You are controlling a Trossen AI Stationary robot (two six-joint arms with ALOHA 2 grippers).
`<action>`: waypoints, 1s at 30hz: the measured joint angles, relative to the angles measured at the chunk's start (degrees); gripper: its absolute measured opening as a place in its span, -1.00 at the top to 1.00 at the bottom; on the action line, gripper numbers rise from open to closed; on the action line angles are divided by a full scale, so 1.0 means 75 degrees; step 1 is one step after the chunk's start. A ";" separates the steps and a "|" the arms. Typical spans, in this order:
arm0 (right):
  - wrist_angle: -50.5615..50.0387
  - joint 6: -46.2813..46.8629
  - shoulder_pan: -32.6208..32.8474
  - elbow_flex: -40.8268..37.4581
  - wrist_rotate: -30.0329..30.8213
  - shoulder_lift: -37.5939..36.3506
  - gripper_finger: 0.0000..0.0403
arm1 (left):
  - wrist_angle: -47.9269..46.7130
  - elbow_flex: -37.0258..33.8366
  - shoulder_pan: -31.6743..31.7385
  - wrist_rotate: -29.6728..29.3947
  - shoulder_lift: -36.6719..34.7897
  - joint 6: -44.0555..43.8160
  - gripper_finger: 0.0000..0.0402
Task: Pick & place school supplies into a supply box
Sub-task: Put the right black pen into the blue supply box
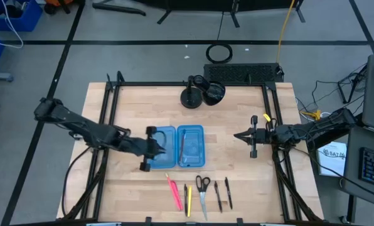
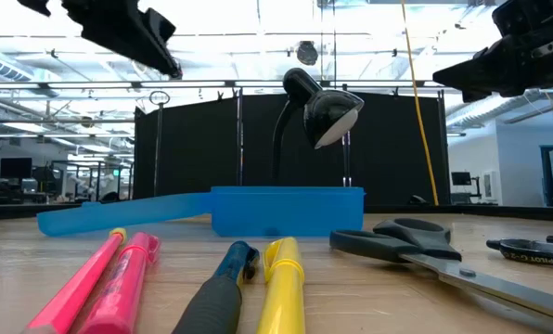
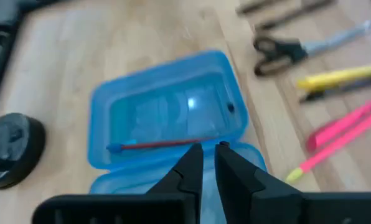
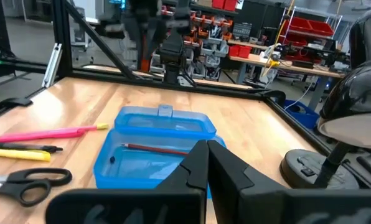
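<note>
The supply box (image 1: pixel 177 146) lies open on the table, a translucent blue case with two halves side by side. A thin red pencil (image 3: pixel 154 144) lies in its right half (image 4: pixel 151 163). My left gripper (image 3: pixel 209 155) hovers above the left half, pointing slantwise down, its fingers a narrow gap apart with nothing between them. My right gripper (image 1: pixel 252 137) is shut and empty, held level above the table to the right of the box. More school supplies lie in a row near the front edge: pink pens (image 1: pixel 174 192), a yellow one (image 1: pixel 189 201), scissors (image 1: pixel 203 189) and black pens (image 1: pixel 223 193).
A black desk lamp (image 1: pixel 199 93) stands on the table behind the box, its base (image 3: pixel 11 149) close to the box's far side. A black frame (image 1: pixel 112 119) runs along the table's edges. Bare wood lies between the box and my right gripper.
</note>
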 joint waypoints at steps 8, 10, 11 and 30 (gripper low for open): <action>0.0187 0.0398 0.0000 0.0006 0.0003 0.0073 1.00 | -0.0315 0.0498 0.0000 -0.0043 0.0934 0.0331 0.58; 0.0192 0.0382 0.0000 0.0006 0.0003 0.0171 1.00 | -0.0151 0.0488 0.0000 -0.0046 0.0887 0.0334 0.60; 0.0236 0.0321 0.0000 0.0006 0.0003 0.0227 1.00 | -0.0071 0.0452 -0.0018 0.0030 0.0811 0.0461 0.63; -0.2077 0.1590 0.0061 0.2132 -0.0236 0.1730 1.00 | 0.3861 -0.3043 0.0561 0.1607 -0.3245 0.1331 0.98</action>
